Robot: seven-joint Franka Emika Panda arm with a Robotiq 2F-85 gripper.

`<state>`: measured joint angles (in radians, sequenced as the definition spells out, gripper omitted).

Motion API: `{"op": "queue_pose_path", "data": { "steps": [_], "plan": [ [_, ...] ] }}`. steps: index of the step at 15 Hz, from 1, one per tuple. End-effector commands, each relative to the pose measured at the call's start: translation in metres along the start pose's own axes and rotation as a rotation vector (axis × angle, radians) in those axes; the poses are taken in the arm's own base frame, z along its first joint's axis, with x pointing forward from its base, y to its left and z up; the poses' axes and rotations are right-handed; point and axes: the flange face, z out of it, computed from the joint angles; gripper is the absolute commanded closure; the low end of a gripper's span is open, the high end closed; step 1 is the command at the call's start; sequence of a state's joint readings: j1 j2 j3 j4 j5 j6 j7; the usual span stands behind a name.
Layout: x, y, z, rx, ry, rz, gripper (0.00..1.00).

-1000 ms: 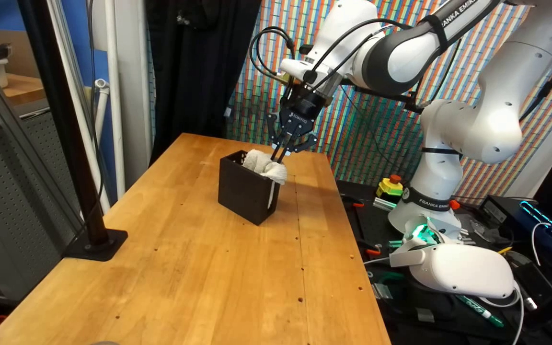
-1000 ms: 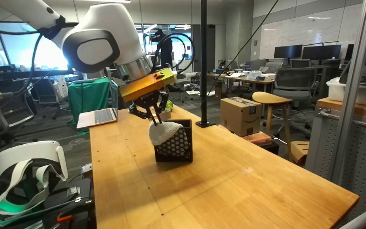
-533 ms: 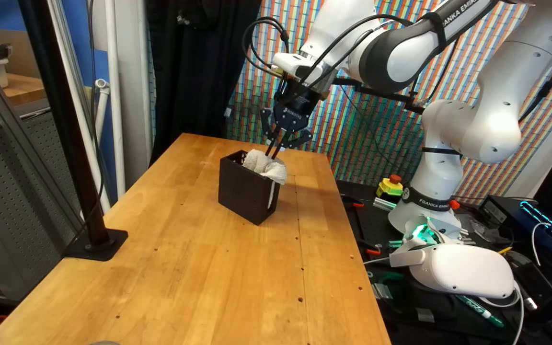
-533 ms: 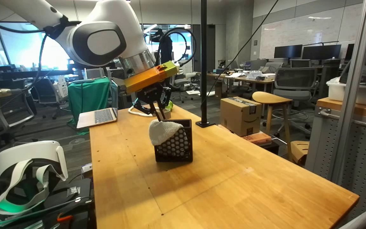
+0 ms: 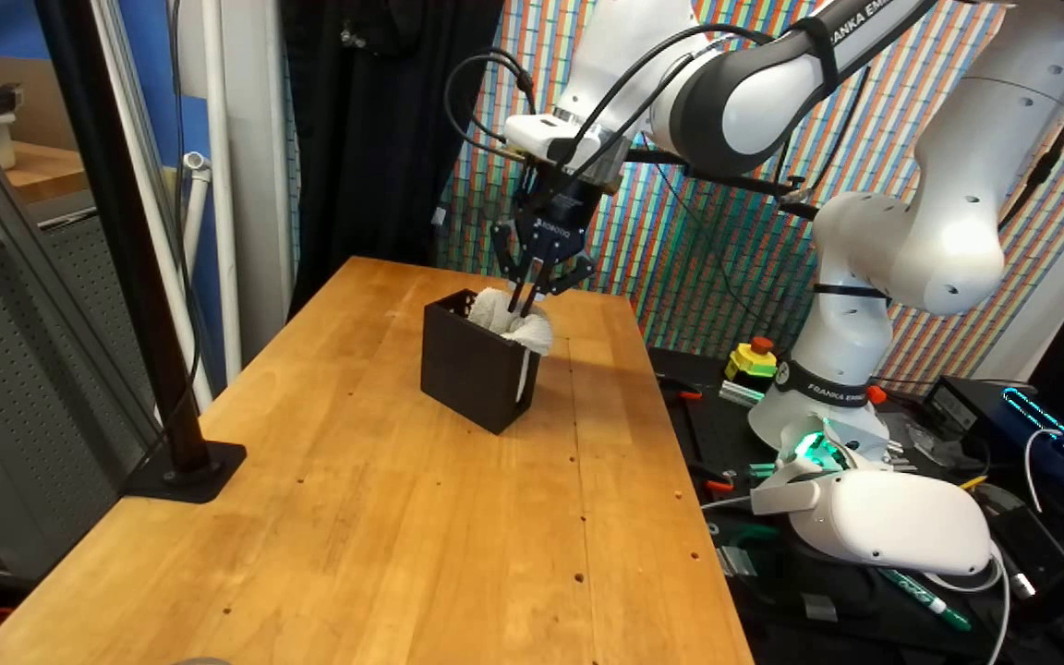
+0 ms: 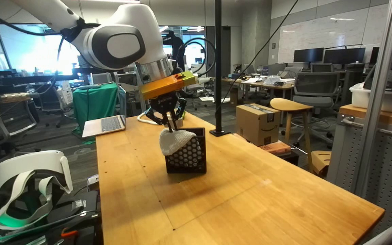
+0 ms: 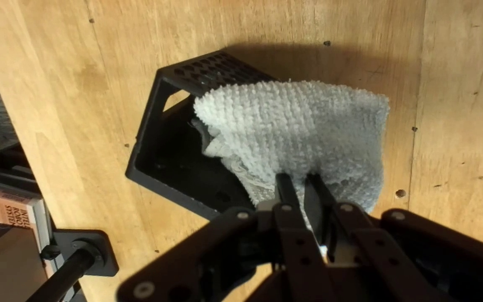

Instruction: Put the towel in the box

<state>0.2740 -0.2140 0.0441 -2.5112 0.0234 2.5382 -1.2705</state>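
Nearly closed jaws, with nothing evidently gripped, point down onto the off-white terry towel (image 7: 296, 126), their tips apparently touching it. Bunched, the towel lies at the end of the honeycomb-sided black box (image 5: 463, 365) nearer the robot's base (image 5: 814, 411), partly inside and partly draped over the rim. Any next push likely turns on this: the box's uncovered opening lies beyond the tips, away from that base, so the overhang probably needs tucking that way and down. The box stands on the wooden worktop (image 5: 403, 545).
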Motion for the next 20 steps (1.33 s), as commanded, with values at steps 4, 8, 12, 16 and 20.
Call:
{"op": "queue_pose_path", "data": {
  "steps": [4, 8, 12, 16, 20],
  "plan": [
    [0.011, 0.026, 0.018, 0.066, -0.036, 0.018, 0.84],
    [0.009, 0.035, 0.028, 0.110, -0.061, 0.050, 0.84],
    [0.006, 0.042, 0.038, 0.170, -0.104, 0.096, 0.84],
    [0.007, 0.046, 0.079, 0.283, -0.212, 0.129, 0.84],
    [0.013, 0.054, 0.121, 0.397, -0.250, 0.121, 0.84]
  ]
}}
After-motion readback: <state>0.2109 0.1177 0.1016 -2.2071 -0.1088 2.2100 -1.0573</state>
